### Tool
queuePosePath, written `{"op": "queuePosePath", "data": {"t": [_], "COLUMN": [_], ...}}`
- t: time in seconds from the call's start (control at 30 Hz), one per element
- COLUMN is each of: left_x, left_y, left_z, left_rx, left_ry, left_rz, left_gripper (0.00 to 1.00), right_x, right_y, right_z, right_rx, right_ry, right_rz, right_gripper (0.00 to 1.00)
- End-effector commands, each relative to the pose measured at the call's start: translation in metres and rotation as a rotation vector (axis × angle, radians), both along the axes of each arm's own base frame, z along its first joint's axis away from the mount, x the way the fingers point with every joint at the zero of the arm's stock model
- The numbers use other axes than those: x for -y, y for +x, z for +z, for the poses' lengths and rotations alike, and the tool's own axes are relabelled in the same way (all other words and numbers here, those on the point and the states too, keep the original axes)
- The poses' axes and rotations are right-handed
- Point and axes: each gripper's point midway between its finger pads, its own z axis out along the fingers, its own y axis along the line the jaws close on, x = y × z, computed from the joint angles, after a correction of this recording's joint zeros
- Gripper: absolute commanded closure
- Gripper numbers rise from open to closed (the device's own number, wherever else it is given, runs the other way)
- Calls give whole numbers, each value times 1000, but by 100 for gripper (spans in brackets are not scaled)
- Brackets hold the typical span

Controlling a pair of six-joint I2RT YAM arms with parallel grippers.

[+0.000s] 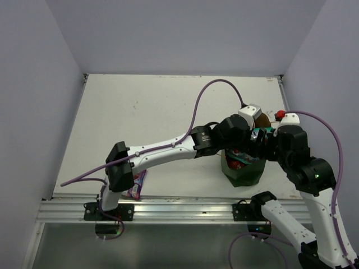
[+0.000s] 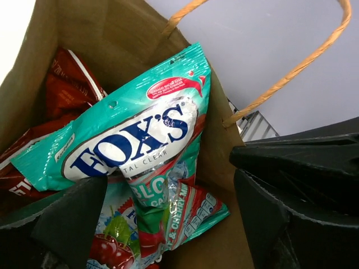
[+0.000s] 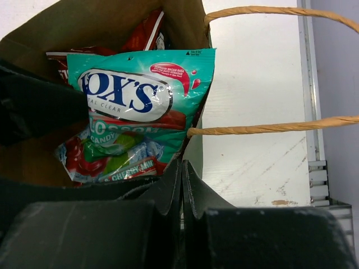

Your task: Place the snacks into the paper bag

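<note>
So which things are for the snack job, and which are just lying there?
For the job: paper bag, teal candy bag, red packs inside it, purple packet on the table.
Just there: purple cables, metal rail, small red thing at the back.

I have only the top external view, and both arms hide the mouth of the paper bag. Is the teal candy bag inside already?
Observer: Yes. The left wrist view shows the teal candy bag inside the paper bag, with red-orange packs behind it.
Operator: Is it gripped now?
Observer: No, the left hand is wide open.
Operator: And the other arm?
Observer: The right hand is shut, apparently pinching the bag's rim.
</note>
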Motion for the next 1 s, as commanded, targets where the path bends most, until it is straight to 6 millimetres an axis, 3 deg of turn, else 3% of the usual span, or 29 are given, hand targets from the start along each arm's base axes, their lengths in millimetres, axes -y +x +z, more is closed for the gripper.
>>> {"op": "queuePosePath", "data": {"t": [0.0,0.07,0.13,0.17,0.2,0.27,0.3,0.33,0.37,0.4,0.5,0.53,0.57,0.63,0.73,0.8,0.9,0.97], "left_x": [-4,-12,-37,-51,-90,-141,-201,-226,-264,-297,-353,-361,-384,-404,-425,-428,-449,-457], "left_y": [1,-1,7,10,21,32,39,39,39,31,3,-4,-16,-37,-61,-71,-85,-88], "left_z": [79,108,145,150,178,146,166,126,106,107,30,14,-11,-56,-107,-128,-162,-171], "left_rx": [141,199,258,268,305,286,312,274,279,241,62,-38,-70,-197,-313,-381,-424,-428], "left_ry": [-134,-165,-193,-177,-199,-96,-119,-60,18,-21,46,-4,97,162,256,265,337,350], "left_rz": [2,15,109,158,298,481,671,761,861,911,1003,1064,1091,1150,1189,1196,1255,1286], "left_gripper": [0,0,0,0,1,0,0,0,0,0,0,0,0,0,0,0,0,0], "right_x": [0,0,-1,-1,-2,-2,-1,-2,-2,-2,-3,-4,-5,-6,-8,-9,-11,-11], "right_y": [3,3,4,4,4,4,4,4,4,5,6,7,7,8,10,11,11,11], "right_z": [10,9,8,8,8,8,8,8,8,7,6,6,6,5,3,2,1,1], "right_rx": [35,31,26,28,25,28,26,26,27,23,19,17,19,16,11,5,2,2], "right_ry": [-2,-2,-3,-1,-3,-2,-3,-2,-3,-4,-3,-3,0,4,7,8,12,14], "right_rz": [11,8,14,13,16,16,14,17,17,16,23,25,29,32,39,41,47,49], "right_gripper": [100,100,100,100,100,100,100,100,100,100,100,100,100,100,100,100,100,100]}}
